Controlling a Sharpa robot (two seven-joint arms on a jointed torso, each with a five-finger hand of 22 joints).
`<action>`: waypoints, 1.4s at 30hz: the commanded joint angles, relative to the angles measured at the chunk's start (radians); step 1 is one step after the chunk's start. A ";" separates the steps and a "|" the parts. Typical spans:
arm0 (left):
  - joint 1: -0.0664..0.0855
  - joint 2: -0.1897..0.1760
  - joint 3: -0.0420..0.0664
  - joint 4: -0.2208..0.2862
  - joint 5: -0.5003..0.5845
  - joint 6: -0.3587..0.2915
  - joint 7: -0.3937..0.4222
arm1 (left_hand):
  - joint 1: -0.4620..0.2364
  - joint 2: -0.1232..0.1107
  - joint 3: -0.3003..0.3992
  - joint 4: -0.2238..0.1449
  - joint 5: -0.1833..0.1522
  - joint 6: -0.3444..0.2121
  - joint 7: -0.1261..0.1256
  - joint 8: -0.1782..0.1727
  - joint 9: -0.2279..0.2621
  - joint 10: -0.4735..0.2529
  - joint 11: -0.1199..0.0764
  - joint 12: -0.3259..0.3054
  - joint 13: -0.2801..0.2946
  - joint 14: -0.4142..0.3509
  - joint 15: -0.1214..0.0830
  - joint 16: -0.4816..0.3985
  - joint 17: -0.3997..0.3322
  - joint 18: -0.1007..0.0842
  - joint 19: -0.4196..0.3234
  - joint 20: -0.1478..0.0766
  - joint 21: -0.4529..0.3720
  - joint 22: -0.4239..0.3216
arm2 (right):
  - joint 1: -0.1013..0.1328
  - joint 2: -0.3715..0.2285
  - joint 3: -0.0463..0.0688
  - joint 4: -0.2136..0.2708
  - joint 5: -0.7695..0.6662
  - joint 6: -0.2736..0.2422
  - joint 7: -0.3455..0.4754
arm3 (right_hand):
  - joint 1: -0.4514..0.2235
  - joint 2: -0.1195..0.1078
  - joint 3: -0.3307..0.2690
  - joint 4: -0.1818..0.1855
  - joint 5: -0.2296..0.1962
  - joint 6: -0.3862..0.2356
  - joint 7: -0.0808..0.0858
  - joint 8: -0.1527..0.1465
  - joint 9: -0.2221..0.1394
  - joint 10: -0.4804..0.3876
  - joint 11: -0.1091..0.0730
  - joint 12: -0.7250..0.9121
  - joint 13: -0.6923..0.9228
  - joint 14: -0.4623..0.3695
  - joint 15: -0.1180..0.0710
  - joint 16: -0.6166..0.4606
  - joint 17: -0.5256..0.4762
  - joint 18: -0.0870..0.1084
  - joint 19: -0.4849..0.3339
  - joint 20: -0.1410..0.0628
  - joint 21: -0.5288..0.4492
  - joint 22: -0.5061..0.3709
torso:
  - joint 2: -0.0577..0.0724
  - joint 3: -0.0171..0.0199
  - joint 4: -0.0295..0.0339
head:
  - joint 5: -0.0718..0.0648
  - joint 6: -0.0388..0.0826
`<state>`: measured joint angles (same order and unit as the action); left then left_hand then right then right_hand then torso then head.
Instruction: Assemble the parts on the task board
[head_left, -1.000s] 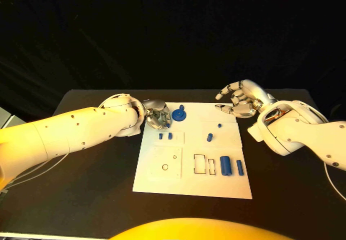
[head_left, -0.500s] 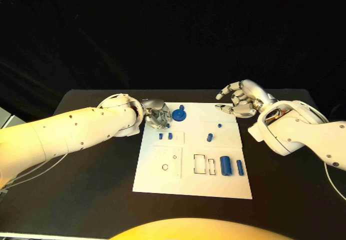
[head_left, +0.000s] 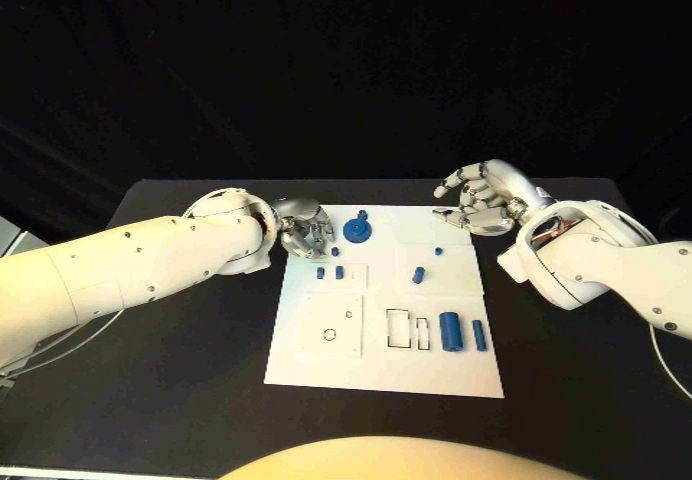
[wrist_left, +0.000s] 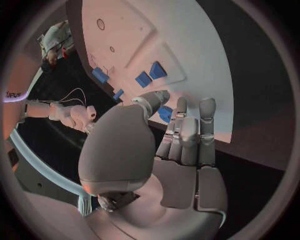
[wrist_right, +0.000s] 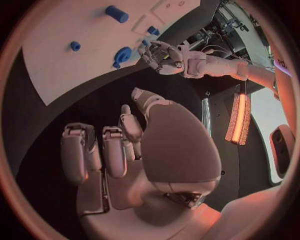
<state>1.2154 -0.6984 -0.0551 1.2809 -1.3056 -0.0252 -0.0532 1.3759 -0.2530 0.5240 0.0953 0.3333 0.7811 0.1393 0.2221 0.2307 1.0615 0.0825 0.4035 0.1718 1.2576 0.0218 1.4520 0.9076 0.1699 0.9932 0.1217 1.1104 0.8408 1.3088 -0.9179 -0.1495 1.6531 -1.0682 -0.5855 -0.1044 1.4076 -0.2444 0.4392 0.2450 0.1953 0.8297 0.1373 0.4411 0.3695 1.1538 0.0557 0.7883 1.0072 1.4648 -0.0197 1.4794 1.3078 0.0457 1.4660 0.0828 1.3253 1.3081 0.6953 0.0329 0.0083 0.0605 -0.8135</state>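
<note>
At the task board's (head_left: 389, 375) far left edge, my left hand (head_left: 306, 232) hovers empty, fingers apart; my right hand (head_left: 483, 200) likewise, far right.

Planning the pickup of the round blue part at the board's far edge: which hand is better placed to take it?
The left hand, probably: its fingers sit right beside the round blue part on the task board. The right hand hovers off the board's far corner, empty.

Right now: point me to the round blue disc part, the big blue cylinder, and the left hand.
round blue disc part (head_left: 356, 234), head view, on its flat top face.
big blue cylinder (head_left: 451, 331), head view, mid-length on its side.
left hand (head_left: 306, 233), head view, on the silver fingers at the white board's (head_left: 389, 375) far-left corner.
</note>
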 joint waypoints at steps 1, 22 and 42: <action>-0.001 -0.012 0.004 0.006 0.054 -0.039 0.030 | 0.011 0.003 -0.002 -0.005 0.001 0.017 0.011 0.007 0.002 0.001 0.001 -0.002 0.005 -0.010 0.000 -0.002 -0.002 0.000 -0.005 0.003 -0.006 0.000 | -0.002 0.001 0.000 -0.011 -0.009 0.042 0.011 | 0.017 -0.014 0.044 0.010 -0.007 0.015 0.003 -0.014 -0.007 -0.074 -0.004 -0.238 -0.188 0.037 -0.003 -0.071 0.028 0.024 -0.011 -0.003 -0.141 0.150 | 0.000 -0.0001 -0.0004 | -0.002 0.003; -0.001 -0.177 0.033 0.115 0.936 -0.039 0.411 | 0.033 0.049 -0.002 -0.043 0.000 0.078 0.057 0.087 0.010 -0.119 0.045 0.085 0.072 -0.265 0.034 -0.194 -0.401 0.014 -0.095 0.029 -0.111 -0.100 | -0.033 0.077 -0.002 -0.158 -0.527 0.311 -0.098 | 0.057 -0.046 0.061 -0.039 -0.053 0.063 -0.012 -0.124 -0.034 -0.066 0.017 -0.661 -0.683 0.052 0.017 -0.072 0.009 0.015 0.021 0.002 -0.110 0.157 | 0.001 -0.0006 0.0015 | -0.087 0.028; -0.002 -0.231 0.033 0.158 1.085 -0.016 0.476 | 0.011 0.049 -0.026 -0.033 -0.002 0.071 0.059 0.098 0.009 -0.127 0.046 0.104 0.077 -0.265 0.037 -0.200 -0.404 0.015 -0.095 0.033 -0.131 -0.115 | -0.069 0.116 -0.003 -0.180 -0.591 0.361 -0.117 | 0.042 -0.039 0.051 -0.029 -0.033 0.107 -0.020 -0.132 -0.031 -0.030 0.007 -0.674 -0.740 0.056 0.010 -0.077 -0.005 0.010 0.033 -0.005 -0.080 0.168 | 0.001 -0.0004 0.0008 | -0.087 0.026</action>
<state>1.2136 -0.9291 -0.0229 1.4373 -0.2596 -0.0598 0.3890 1.3944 -0.2082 0.5020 0.0621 0.3332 0.8543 0.1983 0.3163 0.2404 0.9398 0.1324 0.5034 0.2476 0.9951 0.0556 1.2572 0.5043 0.1698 0.9004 0.1503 0.9854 0.7266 1.2407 -0.8033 -0.1528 1.4738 -1.6301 -0.2561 -0.2138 1.4567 -0.2829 0.4881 0.2109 0.1589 0.9327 0.1179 0.3133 0.3378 1.1186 0.0627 0.1196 0.2679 1.4663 -0.0037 1.4056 1.3035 0.0617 1.4644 0.0841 1.2426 1.3075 0.6960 0.0322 0.0101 -0.0277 -0.7872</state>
